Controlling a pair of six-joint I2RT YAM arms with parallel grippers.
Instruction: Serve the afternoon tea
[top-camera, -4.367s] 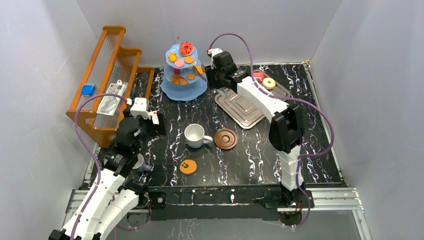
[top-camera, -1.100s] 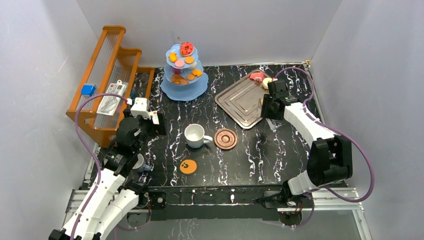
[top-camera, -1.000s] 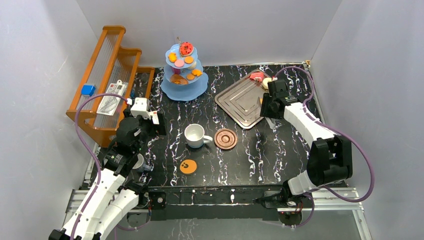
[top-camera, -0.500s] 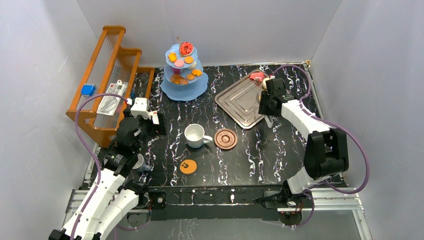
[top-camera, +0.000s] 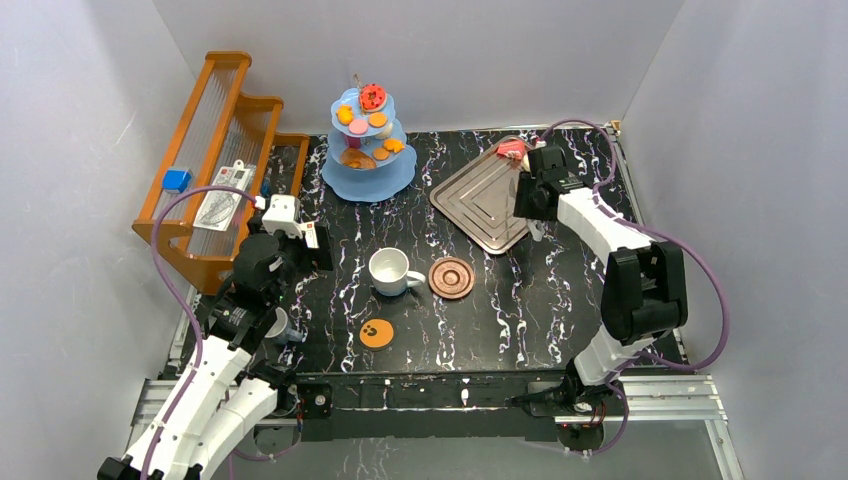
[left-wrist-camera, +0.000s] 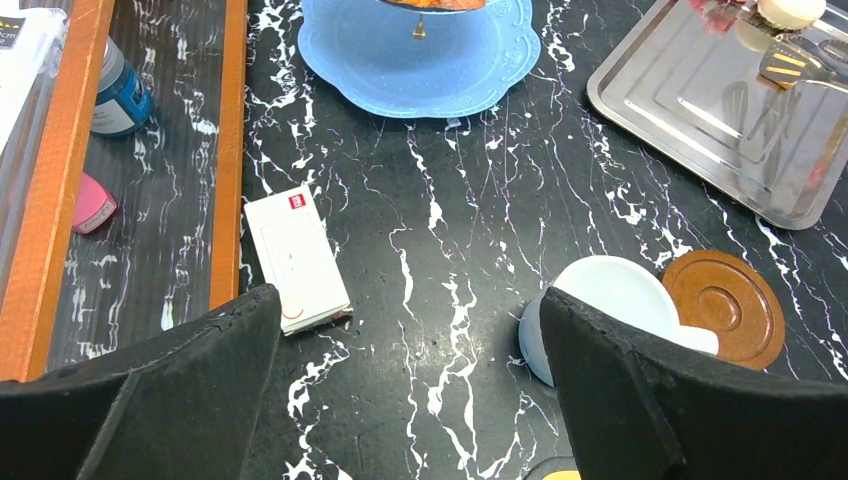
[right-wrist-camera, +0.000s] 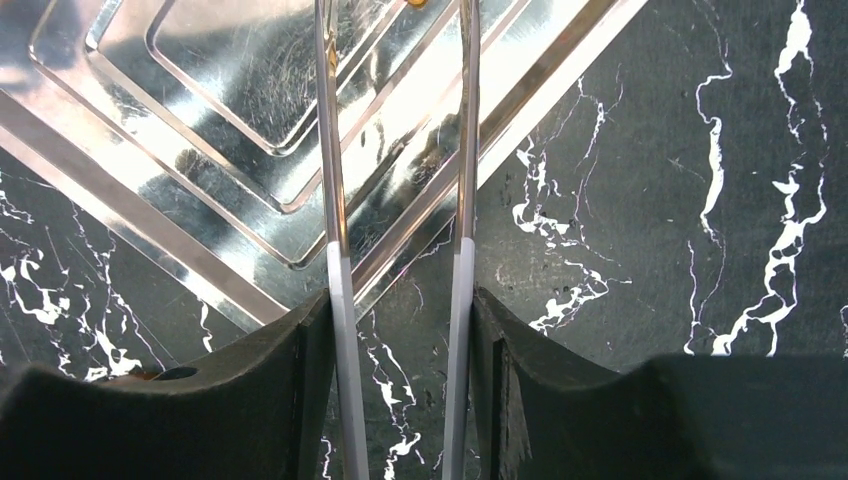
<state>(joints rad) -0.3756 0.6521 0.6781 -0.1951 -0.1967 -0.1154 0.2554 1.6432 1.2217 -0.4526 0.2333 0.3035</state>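
Observation:
The light-blue three-tier stand (top-camera: 368, 165) at the back holds several red, orange and pink pastries. A red pastry (top-camera: 513, 150) and a white donut (left-wrist-camera: 790, 10) lie at the far corner of the silver tray (top-camera: 485, 195). My right gripper (top-camera: 528, 198) is over the tray's right edge, shut on metal tongs (right-wrist-camera: 340, 200) whose tips (left-wrist-camera: 790, 65) are just short of the donut. The white mug (top-camera: 388, 270) stands beside the brown saucer (top-camera: 451, 277). The orange paw-print coaster (top-camera: 376, 333) lies nearer. My left gripper (top-camera: 300, 245) is open and empty, left of the mug (left-wrist-camera: 610, 300). The grey cup (top-camera: 278, 325) sits under my left arm.
The orange wooden rack (top-camera: 215, 150) runs along the left side with a blue bottle (left-wrist-camera: 118, 90) and a pink item (left-wrist-camera: 92, 205) in it. A white card box (left-wrist-camera: 295, 258) lies on the table beside the rack. Grey walls close in the table.
My right arm has left the stand, swung to the tray's right side, and over the last second edged the tongs toward the back corner. My left arm has not moved.

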